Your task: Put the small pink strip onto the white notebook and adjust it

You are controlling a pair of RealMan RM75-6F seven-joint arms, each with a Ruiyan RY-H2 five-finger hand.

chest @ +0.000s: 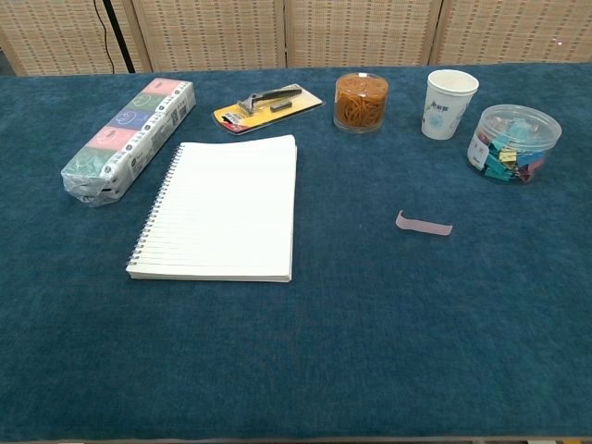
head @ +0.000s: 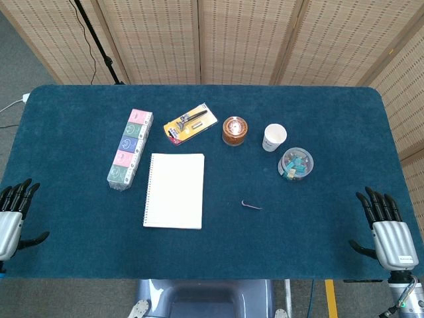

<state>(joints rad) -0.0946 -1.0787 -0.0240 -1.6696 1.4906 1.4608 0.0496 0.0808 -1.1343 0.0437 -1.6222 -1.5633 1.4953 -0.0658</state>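
The small pink strip lies on the blue table cloth, to the right of the white spiral notebook, which lies flat with nothing on it. My left hand hovers at the table's near left corner, fingers spread, empty. Over the near right corner my right hand is held the same way, fingers apart and holding nothing. Both hands are far from the strip and show only in the head view.
Behind the notebook lie a pack of tissues and a yellow razor card. A jar of rubber bands, a paper cup and a tub of clips stand at the back right.
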